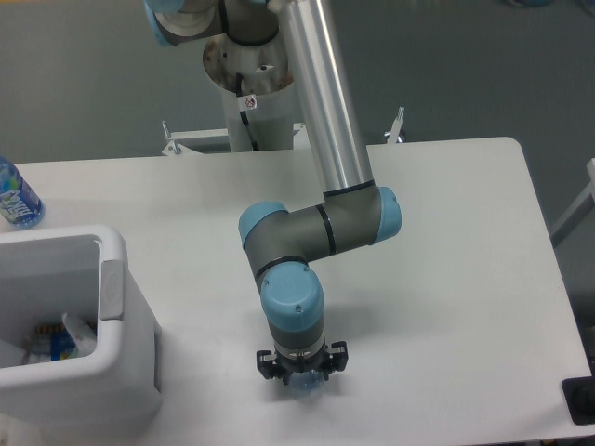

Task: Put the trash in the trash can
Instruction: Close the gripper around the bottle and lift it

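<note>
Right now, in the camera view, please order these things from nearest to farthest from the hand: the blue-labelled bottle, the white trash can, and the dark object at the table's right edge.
Measured from the hand:
1. White trash can, to its left.
2. Dark object, far right at the table's edge.
3. Blue-labelled bottle, far left, beyond the can.

One white trash can (112, 279), one blue-labelled bottle (17, 200), one robot arm (321, 228), one table (446, 279)

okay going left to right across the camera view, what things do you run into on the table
Blue-labelled bottle at the far left edge → white trash can, with some trash already inside → gripper, lowered to the table over a small clear item.
</note>
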